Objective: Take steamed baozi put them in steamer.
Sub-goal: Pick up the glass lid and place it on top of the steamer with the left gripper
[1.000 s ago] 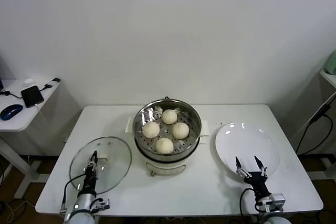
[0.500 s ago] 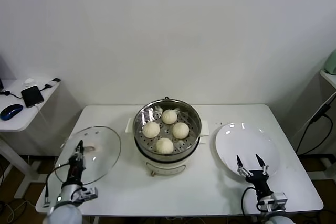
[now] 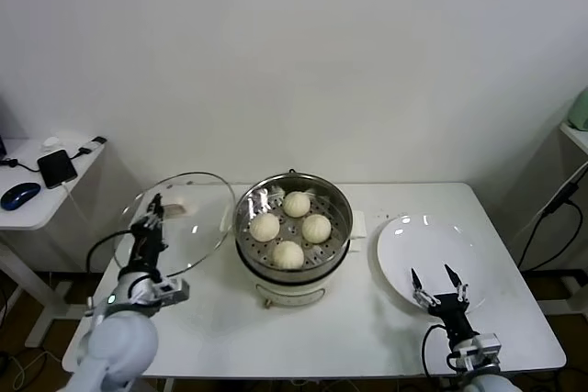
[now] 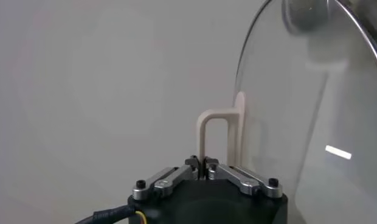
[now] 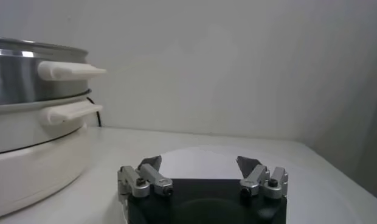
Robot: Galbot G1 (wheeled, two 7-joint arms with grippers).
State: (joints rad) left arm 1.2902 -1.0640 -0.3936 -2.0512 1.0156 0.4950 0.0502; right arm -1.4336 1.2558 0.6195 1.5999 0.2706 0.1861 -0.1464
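left wrist view shows the left gripper (image 4: 203, 162) with its jaws pinched tight on the cream handle (image 4: 216, 135) of the glass lid (image 3: 184, 213), which hangs tilted above the worktop (image 3: 367, 314) just left of the steamer (image 3: 292, 231). four steamed baozi (image 3: 288, 254) sit on its perforated tray. the right gripper (image 3: 437, 291) hovers with jaws wide apart at the near edge of the white plate (image 3: 432, 259).
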